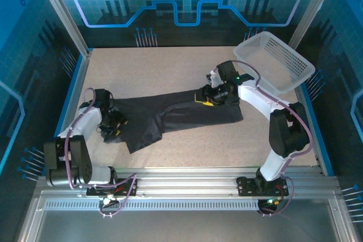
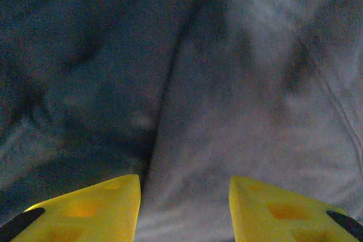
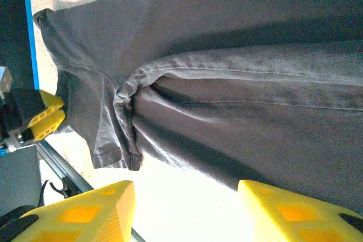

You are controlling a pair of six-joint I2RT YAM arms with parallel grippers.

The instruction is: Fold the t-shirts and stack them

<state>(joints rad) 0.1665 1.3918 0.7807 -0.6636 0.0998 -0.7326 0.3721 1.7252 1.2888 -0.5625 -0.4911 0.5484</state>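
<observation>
One dark charcoal t-shirt (image 1: 181, 114) lies partly folded and rumpled across the middle of the table, stretched from left to right. My left gripper (image 1: 115, 125) sits low over its left end; in the left wrist view the yellow fingers (image 2: 108, 202) stand apart just above the cloth (image 2: 227, 83), with nothing between them. Over the shirt's upper right part hovers my right gripper (image 1: 209, 99). Its fingers (image 3: 272, 202) are spread, and below them I see a folded sleeve (image 3: 119, 128), the shirt body (image 3: 244, 83) and bare tabletop. Both grippers are open.
A white mesh basket (image 1: 278, 60) stands tilted at the back right corner. Blue-edged walls (image 1: 72, 92) bound the speckled table (image 1: 170, 66) left and right. An aluminium rail (image 1: 181, 185) runs along the near edge by the arm bases.
</observation>
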